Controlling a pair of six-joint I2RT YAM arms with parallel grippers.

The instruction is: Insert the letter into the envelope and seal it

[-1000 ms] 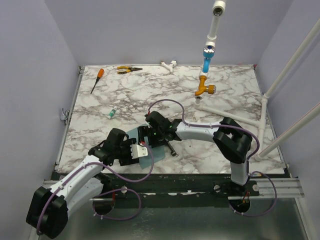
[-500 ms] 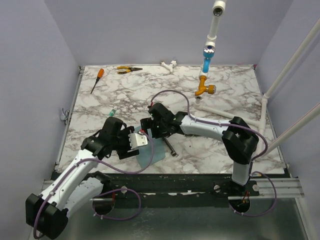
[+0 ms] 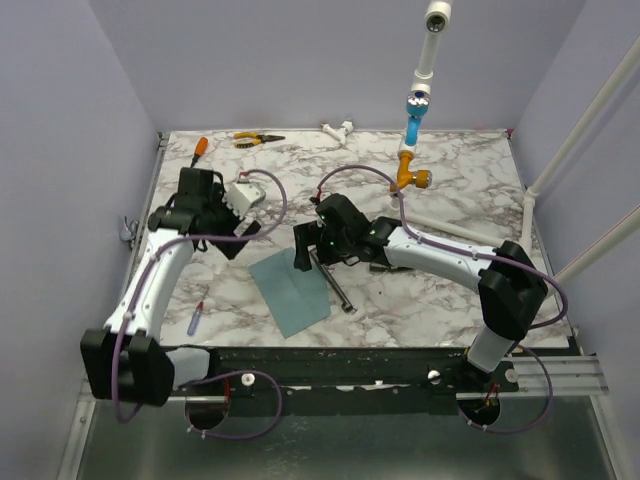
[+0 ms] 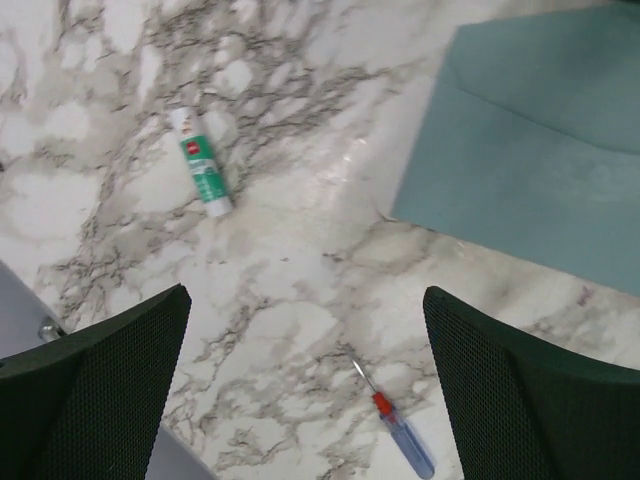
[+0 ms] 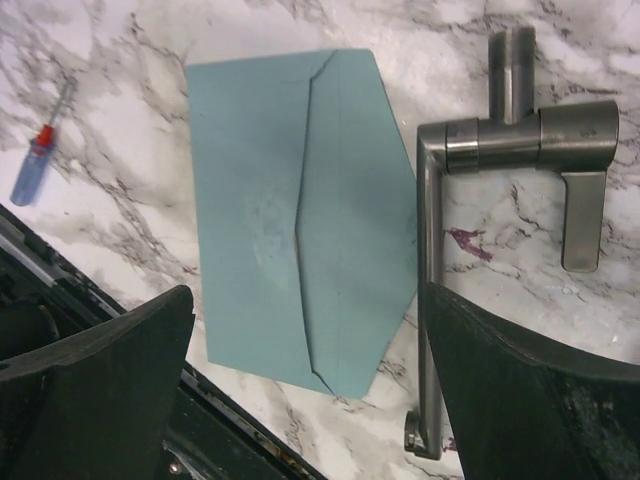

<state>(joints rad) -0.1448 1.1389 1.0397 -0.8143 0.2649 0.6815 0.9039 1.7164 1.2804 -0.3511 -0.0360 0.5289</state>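
The teal envelope (image 3: 288,290) lies flat near the table's front edge, its flap spread open. It also shows in the right wrist view (image 5: 300,210) and at the upper right of the left wrist view (image 4: 540,180). The letter is not in view. My right gripper (image 3: 303,252) hovers over the envelope's far end, open (image 5: 310,390), with nothing between its fingers. My left gripper (image 3: 232,243) is raised to the envelope's left, open (image 4: 305,400) and empty above bare marble.
A grey metal lever tool (image 5: 500,140) lies against the envelope's right side (image 3: 335,285). A small blue-handled screwdriver (image 3: 197,318) and a green glue stick (image 4: 203,163) lie at the left. An orange screwdriver (image 3: 198,148), pliers (image 3: 258,139) and an orange-valved pipe (image 3: 412,180) stand at the back.
My left arm swung up and left, away from the envelope, its jaws opening wider. The right gripper drew back off the envelope and opened slightly. The envelope now lies uncovered.
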